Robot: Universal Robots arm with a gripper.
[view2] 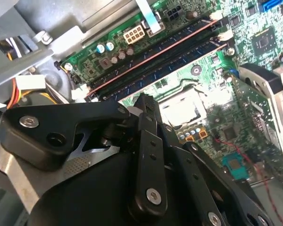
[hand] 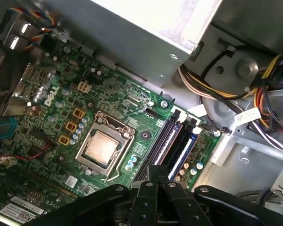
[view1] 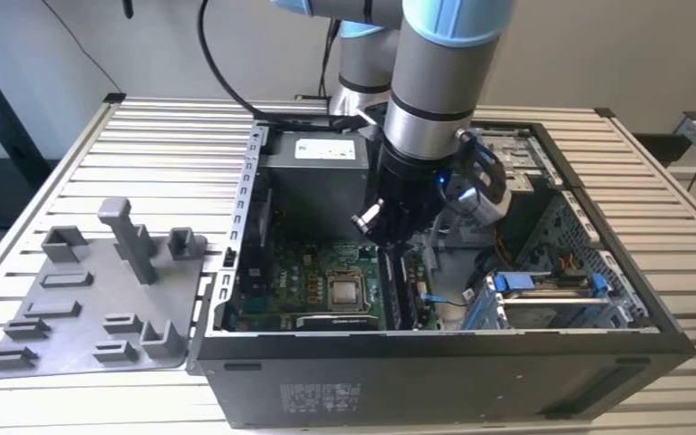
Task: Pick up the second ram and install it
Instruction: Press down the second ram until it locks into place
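My gripper (view1: 381, 227) hangs inside the open computer case (view1: 445, 340), low over the memory slots beside the processor (view1: 345, 292). Its black fingers (view2: 145, 106) are pressed together with nothing between them. In both wrist views two long narrow strips lie side by side in the slots. The dark bluish one, the second ram (view2: 172, 61) (hand: 185, 153), sits in its slot just off the fingertips (hand: 158, 175). The other stick (view2: 151, 55) shows a thin coppery edge. I cannot tell whether the fingertips touch the ram.
A grey plastic tray (view1: 82, 308) with upright blocks lies on the slatted table at the exterior view's left. The power supply (view1: 312, 172) and cable bundles (hand: 254, 94) crowd the case's far end. Blue drive clips (view1: 542, 283) sit at the exterior view's right.
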